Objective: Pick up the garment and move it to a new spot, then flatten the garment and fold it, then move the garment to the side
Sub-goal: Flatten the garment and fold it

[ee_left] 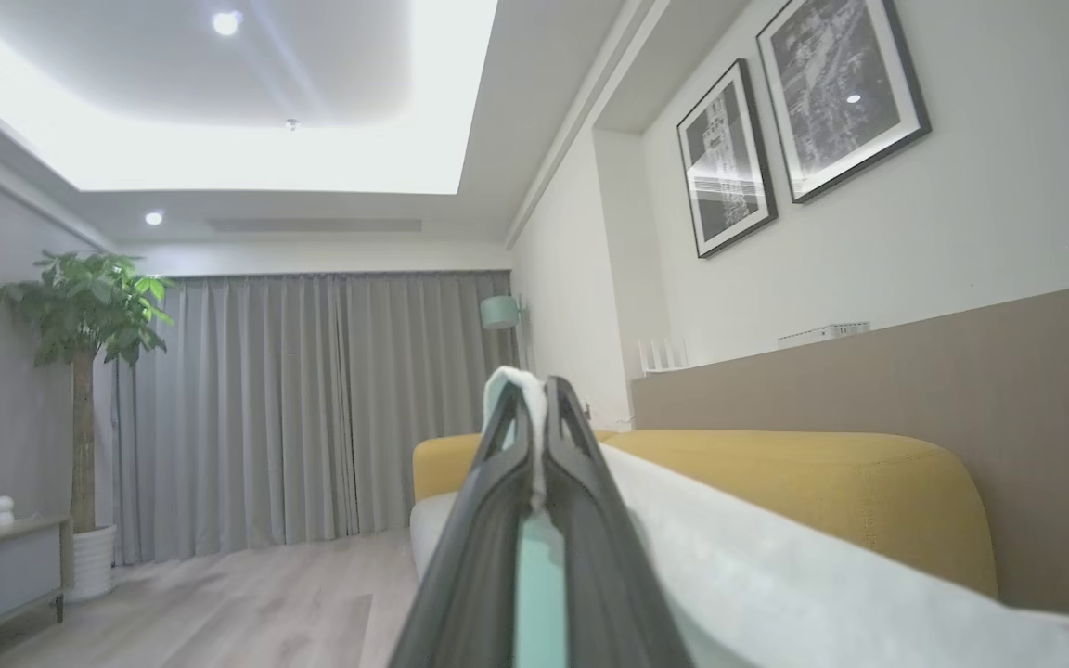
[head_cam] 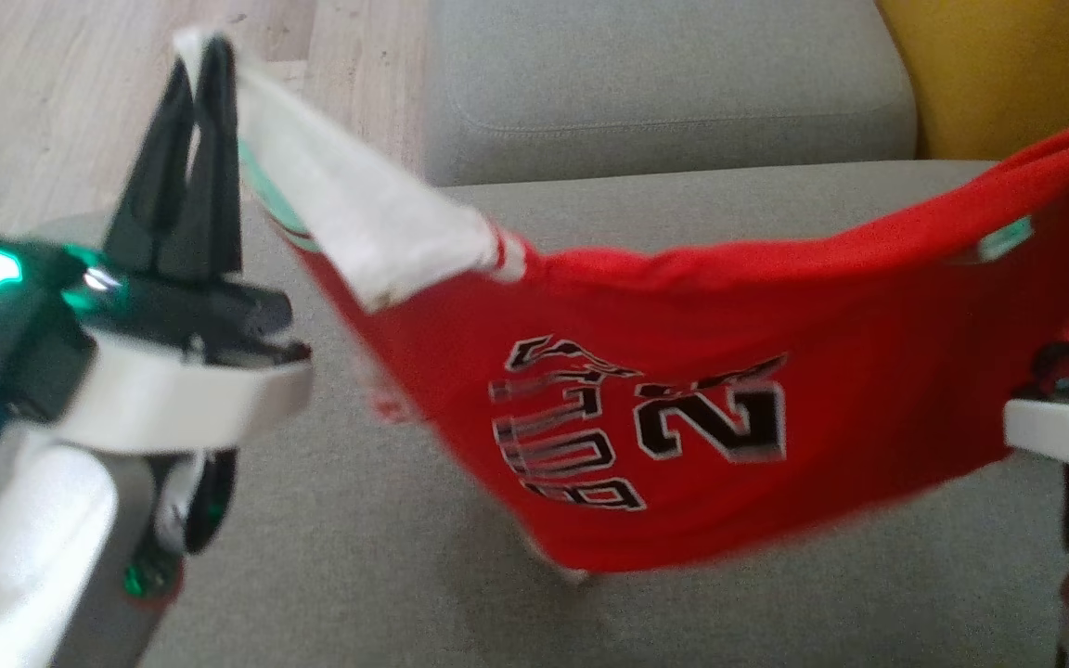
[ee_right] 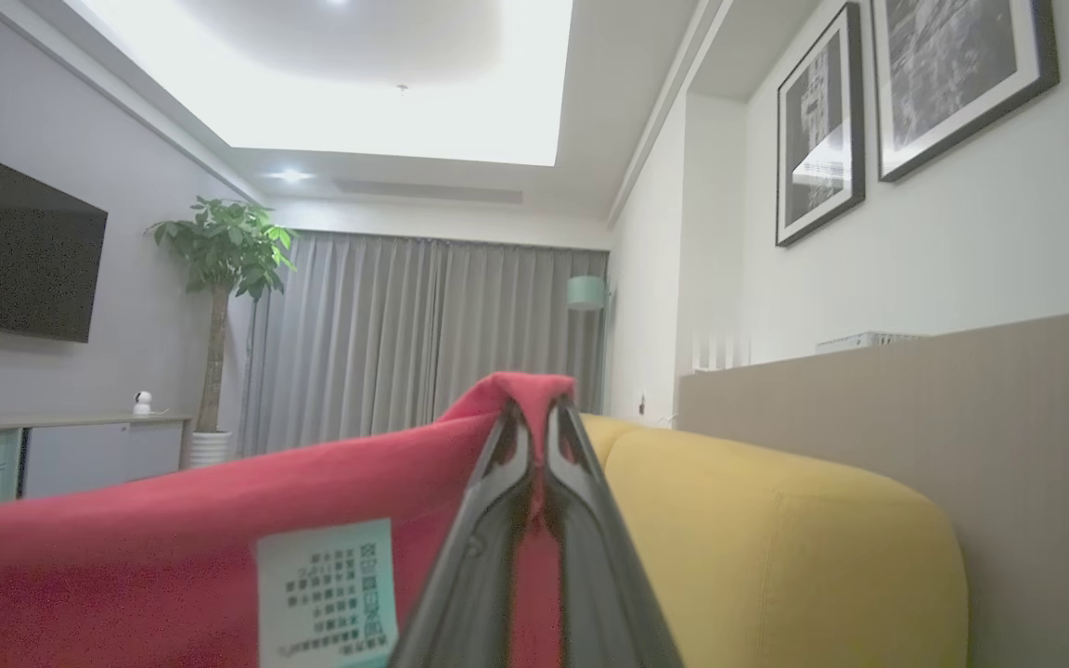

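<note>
Grey sofa (head_cam: 358, 557), jersey (head_cam: 683, 390) slung above it mid-frame.
At upper left the left gripper (head_cam: 203, 60), at far right the right gripper (ee_right: 534, 408), each clamped on an edge; lower it level and taut.

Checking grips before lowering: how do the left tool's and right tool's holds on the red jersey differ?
Left tool pinches white fabric, right tool red fabric. Mint trim shows between the left tool's fingers; a printed label hangs beside the right tool's. Both are shut on the red basketball jersey.
</note>
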Controlling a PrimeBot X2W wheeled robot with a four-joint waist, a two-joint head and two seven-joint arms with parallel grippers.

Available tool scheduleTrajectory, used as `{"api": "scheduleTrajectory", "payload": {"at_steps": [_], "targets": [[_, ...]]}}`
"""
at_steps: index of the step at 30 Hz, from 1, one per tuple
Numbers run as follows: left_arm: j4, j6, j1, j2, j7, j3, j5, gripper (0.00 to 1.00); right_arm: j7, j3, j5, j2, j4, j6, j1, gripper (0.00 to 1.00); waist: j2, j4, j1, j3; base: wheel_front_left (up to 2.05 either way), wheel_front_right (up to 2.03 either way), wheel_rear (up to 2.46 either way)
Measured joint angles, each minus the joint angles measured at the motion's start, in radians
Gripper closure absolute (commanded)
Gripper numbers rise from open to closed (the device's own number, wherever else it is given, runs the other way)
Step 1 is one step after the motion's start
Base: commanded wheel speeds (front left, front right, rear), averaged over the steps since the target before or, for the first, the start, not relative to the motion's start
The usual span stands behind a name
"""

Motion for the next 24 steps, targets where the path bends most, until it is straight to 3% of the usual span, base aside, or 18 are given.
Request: {"api": "scheduleTrajectory", "payload": {"at_steps": [5, 10, 15, 18, 24], "targets": [[0.018, -0.027, -0.109, 0.008, 0.052, 0.01, -0.02, 1.0, 0.057, -0.014, -0.028, 0.0, -0.061, 0.0, -0.052, 1.0, 0.0, -0.006, 0.0001, 0.025, 0.0, 0.0, 0.0], [0.128, -0.074, -0.244, -0.006, 0.06, 0.023, -0.052, 1.0, 0.09, -0.013, -0.068, 0.0, -0.011, 0.0, -0.128, 1.0, 0.0, -0.012, 0.0001, 0.089, 0.0, 0.0, 0.0], [0.305, -0.135, -0.485, -0.021, 0.059, 0.016, -0.018, 1.0, 0.087, -0.002, -0.09, -0.004, 0.171, 0.0, -0.37, 1.0, 0.0, -0.021, 0.0004, 0.198, 0.0, 0.0, 0.0], [0.442, -0.174, -0.671, -0.039, 0.041, -0.01, 0.031, 1.0, 0.067, 0.013, -0.124, -0.04, 0.309, 0.0, -0.568, 1.0, 0.0, -0.024, 0.0006, 0.269, 0.0, 0.0, 0.0], [0.74, -0.203, -0.925, -0.129, -0.078, -0.036, 0.093, 1.0, -0.003, 0.029, -0.217, -0.061, 0.607, 0.0, -0.862, 1.0, -0.0001, -0.022, 0.0007, 0.368, 0.0, 0.0, 0.0]]}}
